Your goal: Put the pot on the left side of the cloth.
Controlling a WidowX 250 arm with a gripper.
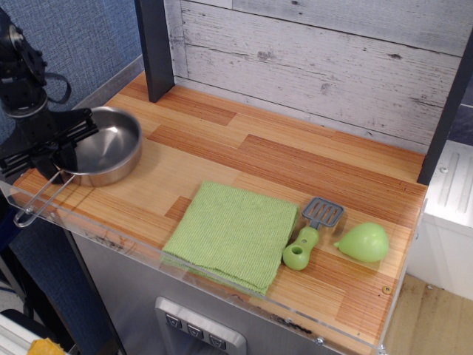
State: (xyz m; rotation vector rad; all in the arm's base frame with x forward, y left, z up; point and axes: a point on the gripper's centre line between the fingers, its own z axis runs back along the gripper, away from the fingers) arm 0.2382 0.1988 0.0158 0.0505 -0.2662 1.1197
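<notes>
The shiny steel pot [109, 144] is at the far left of the wooden counter, tipped a little with its right side raised. Its thin wire handle [33, 207] reaches down-left past the counter's front edge. My black gripper [59, 157] grips the pot's left rim where the handle joins, and is shut on it. The light-green knitted cloth [233, 233] lies flat near the front middle. The pot is to the cloth's left, with a strip of bare wood between them.
Right of the cloth lies a green-handled grey spatula [312, 231], and beyond it a pale green pear toy [363, 242]. A dark post [154, 48] stands at the back left before the plank wall. A clear plastic lip [111, 235] runs along the counter's front edge.
</notes>
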